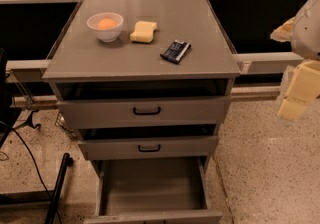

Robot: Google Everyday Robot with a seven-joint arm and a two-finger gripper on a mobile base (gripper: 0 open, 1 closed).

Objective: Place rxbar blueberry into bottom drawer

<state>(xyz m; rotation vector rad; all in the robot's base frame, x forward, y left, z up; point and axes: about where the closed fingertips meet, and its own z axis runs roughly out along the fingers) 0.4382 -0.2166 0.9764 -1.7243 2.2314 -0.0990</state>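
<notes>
Cream-coloured, your gripper (293, 107) hangs at the right edge, well apart from the cabinet; it is wide open. The rxbar blueberry (175, 51) lies flat on the grey worktop (100, 63), right of the yellow sponge (143, 31). Expect it to be light, slightly pliant and slick-wrapped, so take it across its narrow width, mid-length. The bottom drawer (150, 188) stands open below.

Warm, rather dim indoor light falls from above onto the grey metal table (200, 23), whose top shows a soft pale sheen toward the back. The white round bowl (102, 33) casts a small shadow at its base. The opening above the top grey drawer (100, 113) lies in deep shadow. The cream-coloured end effector (298, 93), at the right edge, is brightly lit.
</notes>
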